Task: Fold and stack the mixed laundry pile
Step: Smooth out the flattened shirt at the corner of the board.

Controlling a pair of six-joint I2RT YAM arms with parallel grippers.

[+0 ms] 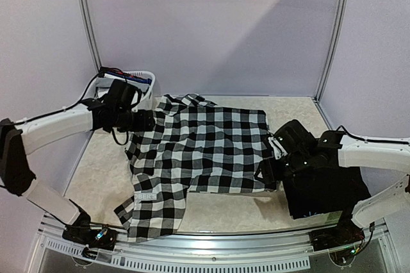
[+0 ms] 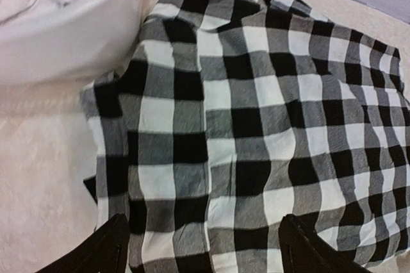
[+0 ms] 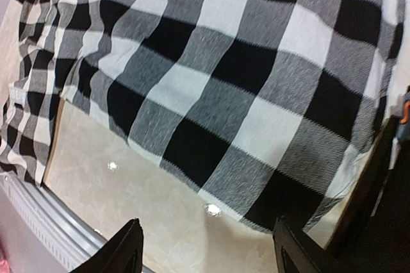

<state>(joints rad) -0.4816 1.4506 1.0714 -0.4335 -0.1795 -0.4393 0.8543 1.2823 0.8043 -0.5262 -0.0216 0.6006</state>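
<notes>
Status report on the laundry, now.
Open, empty: left tool, right tool. Checkered shirt spread out, unfolded. White basket at its far-left corner, black garment at its right edge.

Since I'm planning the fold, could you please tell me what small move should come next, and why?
Probably lower the left gripper onto the edge of the checkered shirt beneath it and pinch. The shirt lies spread out, unfolded; the left gripper and the right gripper are open at its opposite sides, holding nothing.

Nothing is legible. A small dark label (image 1: 145, 197) with pale letters sits low on the left of the black-and-white checkered shirt (image 1: 205, 148), too small to read.
</notes>
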